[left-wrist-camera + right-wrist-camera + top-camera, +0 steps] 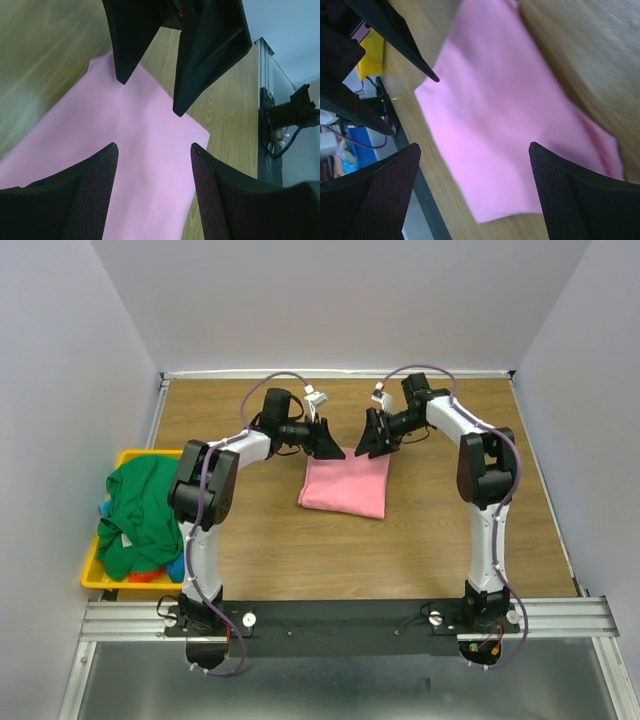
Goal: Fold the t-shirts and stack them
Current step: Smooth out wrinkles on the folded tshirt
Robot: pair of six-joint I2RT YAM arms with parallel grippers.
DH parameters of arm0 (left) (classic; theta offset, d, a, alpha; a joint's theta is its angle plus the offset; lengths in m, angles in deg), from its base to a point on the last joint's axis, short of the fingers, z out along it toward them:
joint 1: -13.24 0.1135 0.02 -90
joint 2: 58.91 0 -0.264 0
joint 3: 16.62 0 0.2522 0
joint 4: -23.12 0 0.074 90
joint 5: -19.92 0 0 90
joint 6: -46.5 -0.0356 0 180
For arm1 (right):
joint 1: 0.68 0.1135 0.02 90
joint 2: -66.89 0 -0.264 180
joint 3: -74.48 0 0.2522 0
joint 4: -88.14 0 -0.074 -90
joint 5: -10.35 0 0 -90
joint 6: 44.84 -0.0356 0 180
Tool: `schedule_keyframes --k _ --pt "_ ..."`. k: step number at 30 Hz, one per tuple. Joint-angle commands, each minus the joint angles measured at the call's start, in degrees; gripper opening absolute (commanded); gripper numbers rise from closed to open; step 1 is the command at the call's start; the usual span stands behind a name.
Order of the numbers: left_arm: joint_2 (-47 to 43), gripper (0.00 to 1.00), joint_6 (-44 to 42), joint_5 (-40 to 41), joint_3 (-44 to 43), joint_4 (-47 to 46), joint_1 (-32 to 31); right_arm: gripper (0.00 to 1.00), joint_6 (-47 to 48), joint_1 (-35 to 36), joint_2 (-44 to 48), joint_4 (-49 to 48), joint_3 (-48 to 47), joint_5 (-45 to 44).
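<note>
The left gripper (333,450) and right gripper (366,449) are hovering, jaws spread and holding nothing, over the folded pink t-shirt (346,486) lying in the middle of the worktop.

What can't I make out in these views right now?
Top view: the green shirt covers the rest of the bin; only blue and orange scraps show.
Top view: left gripper and right gripper hide the far edge of the pink shirt.
Right wrist: pink shirt blurred.
</note>
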Motion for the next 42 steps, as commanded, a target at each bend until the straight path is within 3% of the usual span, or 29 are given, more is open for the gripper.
schedule_keyframes --k 1,7,12,16,20,25,30,33,37,42 --pt "9.63 0.68 8.81 -1.35 -1.88 -6.89 1.57 0.95 -2.36 -1.89 -6.78 -3.51 -0.25 2.11" --pt "20.11 0.69 9.17 1.38 -8.29 -1.39 5.70 0.96 0.71 -5.41 -14.79 -4.22 -9.74 -5.01" --pt "14.43 0.72 7.75 -0.72 -9.28 1.20 5.97 0.98 -0.24 -5.41 -11.20 -4.22 -11.42 -2.74" --pt "2.41 0.78 9.33 -4.32 -3.49 -0.73 4.40 1.00 -6.63 -4.54 -0.33 -5.71 -4.69 4.54" --pt "-2.53 0.78 12.67 -5.47 4.76 -5.02 0.80 1.00 -15.51 -1.82 4.97 -12.46 5.94 9.92" --pt "0.95 0.79 21.70 -3.98 10.49 -13.37 -1.59 1.00 -19.49 0.30 1.83 -14.24 13.00 12.03" --pt "7.02 0.79 20.24 -1.09 12.60 -12.53 -0.54 1.00 -17.40 -0.31 -2.04 -14.77 14.51 7.47" --pt "9.84 0.78 19.89 1.55 16.20 -12.07 3.58 1.00 -13.98 -2.24 -4.24 -14.59 16.44 3.26" --pt "7.04 0.78 15.32 -0.45 17.27 -9.97 4.39 1.00 -12.73 -4.62 -2.15 -14.15 16.53 3.15" --pt "-2.80 0.81 13.38 -4.94 17.27 -9.61 1.93 1.00 -14.93 -3.84 6.90 -14.15 18.73 10.80"
